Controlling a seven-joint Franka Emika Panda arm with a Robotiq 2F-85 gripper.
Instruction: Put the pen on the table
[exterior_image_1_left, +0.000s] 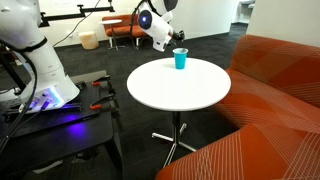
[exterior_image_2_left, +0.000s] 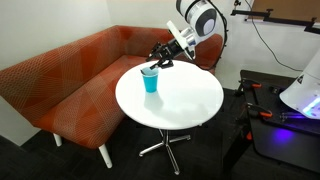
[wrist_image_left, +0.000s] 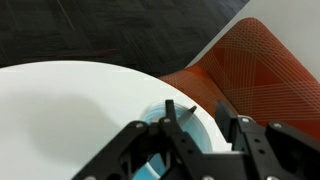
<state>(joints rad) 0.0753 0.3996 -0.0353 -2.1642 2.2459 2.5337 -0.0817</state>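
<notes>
White table (exterior_image_1_left: 175, 95), cyan cup (exterior_image_1_left: 180, 60) beneath the parted pincer (exterior_image_2_left: 159, 63); the light, stiff pen (wrist_image_left: 168, 108) likely needs an upper-shaft pinch.

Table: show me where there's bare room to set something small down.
The table is bare almost everywhere: the whole middle, and the side toward the robot's bench. The only crowded patch is at the rim toward the sofa, where the cup stands with the fingers just above it.
</notes>
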